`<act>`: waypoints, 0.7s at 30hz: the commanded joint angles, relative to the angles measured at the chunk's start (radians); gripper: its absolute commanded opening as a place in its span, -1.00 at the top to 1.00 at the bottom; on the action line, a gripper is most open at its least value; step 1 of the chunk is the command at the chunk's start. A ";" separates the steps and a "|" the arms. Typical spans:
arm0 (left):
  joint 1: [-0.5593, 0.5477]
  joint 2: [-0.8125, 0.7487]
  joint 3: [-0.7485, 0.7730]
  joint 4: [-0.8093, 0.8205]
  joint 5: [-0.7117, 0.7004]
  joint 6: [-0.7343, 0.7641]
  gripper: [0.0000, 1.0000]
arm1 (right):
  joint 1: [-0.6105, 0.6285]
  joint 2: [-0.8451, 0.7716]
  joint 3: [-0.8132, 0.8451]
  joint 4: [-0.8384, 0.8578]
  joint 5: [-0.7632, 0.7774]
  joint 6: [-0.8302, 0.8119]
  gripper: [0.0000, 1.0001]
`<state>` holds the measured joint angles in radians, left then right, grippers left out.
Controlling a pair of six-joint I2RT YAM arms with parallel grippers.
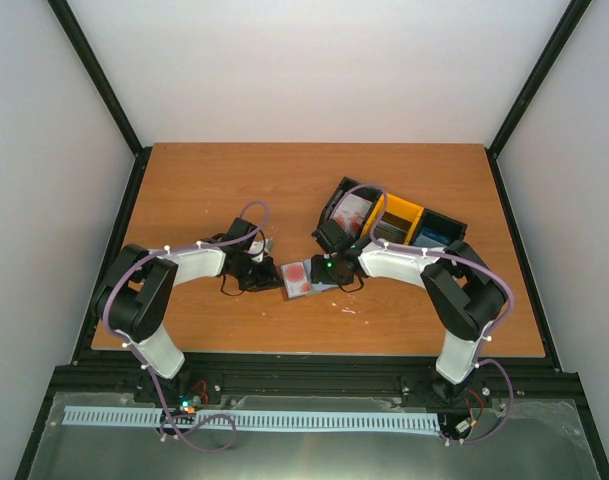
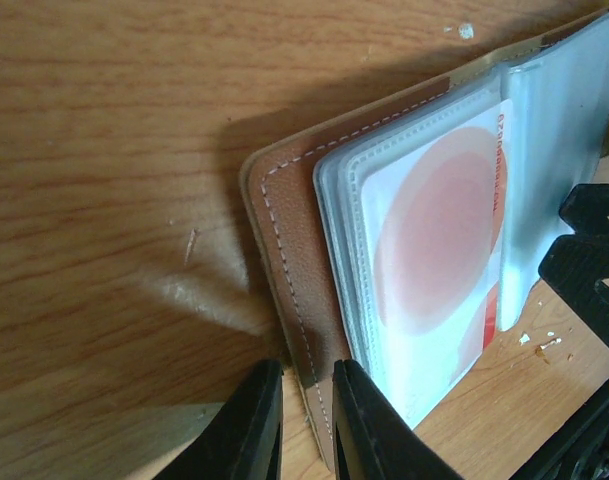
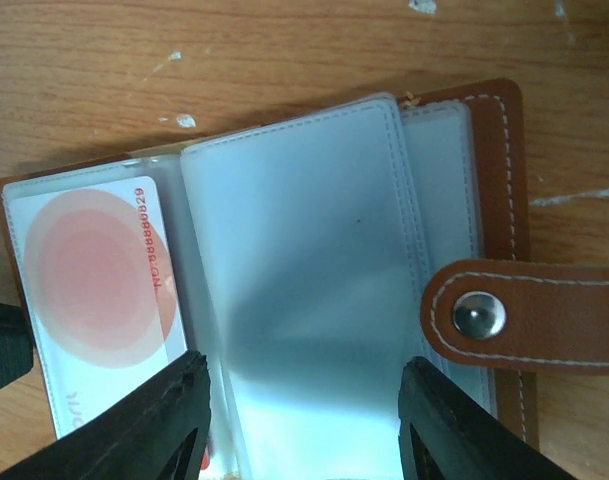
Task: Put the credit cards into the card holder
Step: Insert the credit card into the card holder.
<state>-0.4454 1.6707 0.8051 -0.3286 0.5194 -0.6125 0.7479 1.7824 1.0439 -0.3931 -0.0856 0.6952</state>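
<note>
Lying open on the wooden table [image 1: 234,190], between the two arms and near the front edge, the brown card holder [image 1: 299,280] shows its clear plastic sleeves. A white card with red circles [image 3: 94,290] sits inside a sleeve on its left half. The left gripper [image 2: 306,425] has its fingers drawn close together, pinching the stitched leather cover at the holder's left edge. The right gripper [image 3: 299,430] has its fingers spread wide, one on either side of an empty sleeve [image 3: 304,260] in the middle of the holder. The snap tab [image 3: 524,315] lies flat at the holder's right side. Further back and to the right, black and yellow bins [image 1: 394,220] hold more cards, among them a white-and-red card [image 1: 352,212] and a blue card [image 1: 431,237].
</note>
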 commanded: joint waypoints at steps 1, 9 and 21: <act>-0.004 -0.014 0.012 0.012 -0.007 0.000 0.67 | 0.003 0.058 0.006 -0.019 -0.022 -0.025 -0.05; -0.004 -0.002 0.016 0.012 -0.002 0.006 0.68 | 0.002 0.089 -0.023 0.158 -0.283 -0.001 -0.06; -0.004 -0.012 0.028 0.009 -0.022 0.002 0.68 | -0.007 -0.035 -0.069 0.321 -0.347 0.006 -0.02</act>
<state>-0.4446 1.6707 0.8066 -0.3298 0.5156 -0.6121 0.7353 1.8225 1.0092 -0.1379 -0.4015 0.7010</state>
